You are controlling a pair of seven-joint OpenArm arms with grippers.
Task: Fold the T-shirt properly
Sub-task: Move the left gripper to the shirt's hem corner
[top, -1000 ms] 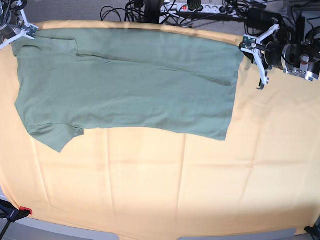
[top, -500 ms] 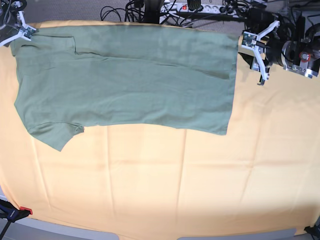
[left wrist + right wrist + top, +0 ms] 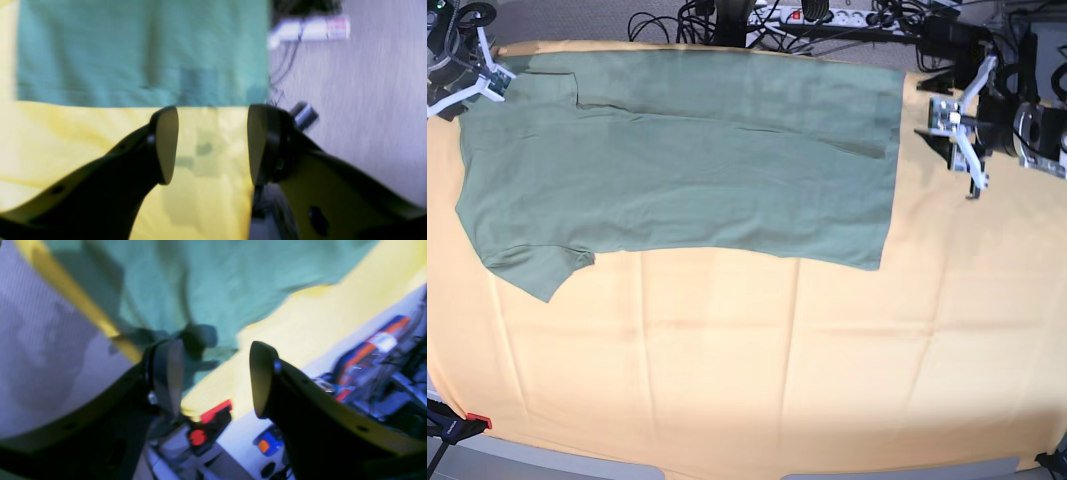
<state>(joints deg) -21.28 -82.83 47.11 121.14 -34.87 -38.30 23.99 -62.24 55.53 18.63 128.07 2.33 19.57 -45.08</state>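
Observation:
The sage-green T-shirt (image 3: 687,160) lies flat and folded lengthwise on the far half of the orange-yellow cloth (image 3: 757,370), one sleeve pointing to the front left. My left gripper (image 3: 957,148) hangs open and empty just right of the shirt's right edge. In the left wrist view the left gripper (image 3: 211,143) is over yellow cloth, with the shirt's edge (image 3: 143,50) just past the fingertips. My right gripper (image 3: 469,85) is open and empty at the shirt's far left corner. In the right wrist view the right gripper (image 3: 217,376) hovers above the shirt (image 3: 217,280) at the table's edge.
Cables and a power strip (image 3: 827,15) lie on the floor behind the table; the strip also shows in the left wrist view (image 3: 307,28). A red clamp (image 3: 477,421) grips the cloth at the front left corner. The yellow cloth covers the whole table in front of the shirt.
Both grippers have come off the shirt's far corners. The left one moved right and away from the right edge. The shirt's far edge has settled flat.

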